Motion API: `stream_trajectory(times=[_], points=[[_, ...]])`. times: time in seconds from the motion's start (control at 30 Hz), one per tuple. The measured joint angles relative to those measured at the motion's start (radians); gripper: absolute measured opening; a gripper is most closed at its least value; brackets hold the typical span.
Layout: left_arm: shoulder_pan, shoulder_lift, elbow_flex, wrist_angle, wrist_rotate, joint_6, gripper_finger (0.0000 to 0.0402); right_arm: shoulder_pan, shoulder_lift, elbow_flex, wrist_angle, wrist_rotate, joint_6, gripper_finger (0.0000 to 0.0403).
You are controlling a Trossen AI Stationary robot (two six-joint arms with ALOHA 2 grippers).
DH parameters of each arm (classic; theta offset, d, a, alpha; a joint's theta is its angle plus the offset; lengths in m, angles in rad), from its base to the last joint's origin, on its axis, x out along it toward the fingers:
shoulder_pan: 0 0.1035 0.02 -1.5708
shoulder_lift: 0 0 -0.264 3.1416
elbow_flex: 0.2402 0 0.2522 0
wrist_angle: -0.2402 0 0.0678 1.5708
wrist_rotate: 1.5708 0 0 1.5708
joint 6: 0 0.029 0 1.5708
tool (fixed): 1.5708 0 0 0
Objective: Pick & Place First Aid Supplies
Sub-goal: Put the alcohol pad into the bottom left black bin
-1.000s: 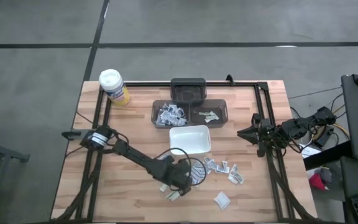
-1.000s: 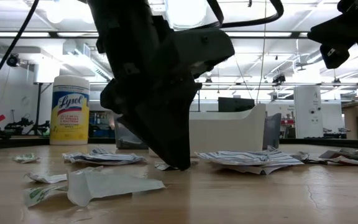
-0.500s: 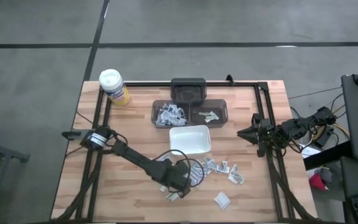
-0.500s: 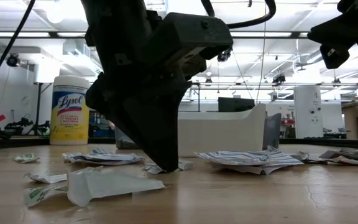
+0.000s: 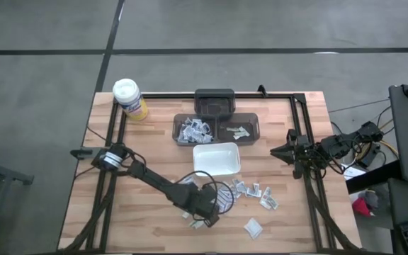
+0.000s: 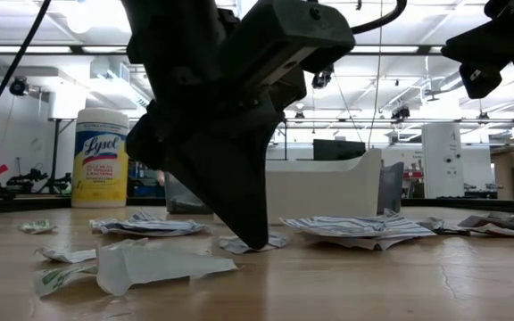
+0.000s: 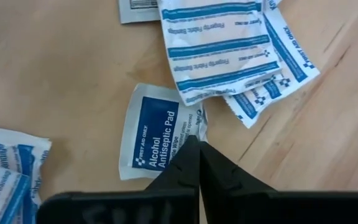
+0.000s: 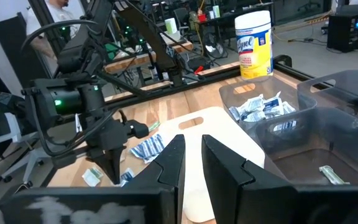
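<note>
Packets of first aid supplies lie scattered on the wooden table in front of the white tray, with more of them already in the left bin of the dark compartment tray and a few greenish ones in its right bin. The left gripper is down at the table among the loose packets near the front edge; in the left wrist view its fingers are pressed together, tips meeting on the near edge of an alcohol antiseptic pad packet, which lies flat on the wood just beside a fanned stack of blue-striped bandage packets. The low view shows the same gripper with its tip touching a small packet on the table. The right gripper hangs at the table's right edge, well apart from the packets, its fingers slightly apart and holding nothing. A yellow canister stands at the far left corner.
</note>
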Motion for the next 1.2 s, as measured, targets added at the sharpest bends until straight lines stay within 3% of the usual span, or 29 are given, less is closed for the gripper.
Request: stream_trajectory(times=[0.4, 0.87, 1.2], points=[[-0.006, -0.001, 0.005, -0.03, 0.01, -0.014, 0.0003, 0.0, -0.001, 0.0, 0.0, 0.0, 0.003, 0.0052], [-0.006, -0.013, 0.019, -0.042, 0.021, -0.045, 0.0082, 0.0, 0.0, 0.0, 0.0, 0.0, 0.003, 0.0052], [-0.002, -0.028, 0.018, -0.012, 0.003, -0.047, 0.0088, 0.0, 0.0, 0.0, 0.0, 0.0, 0.001, 0.0052]])
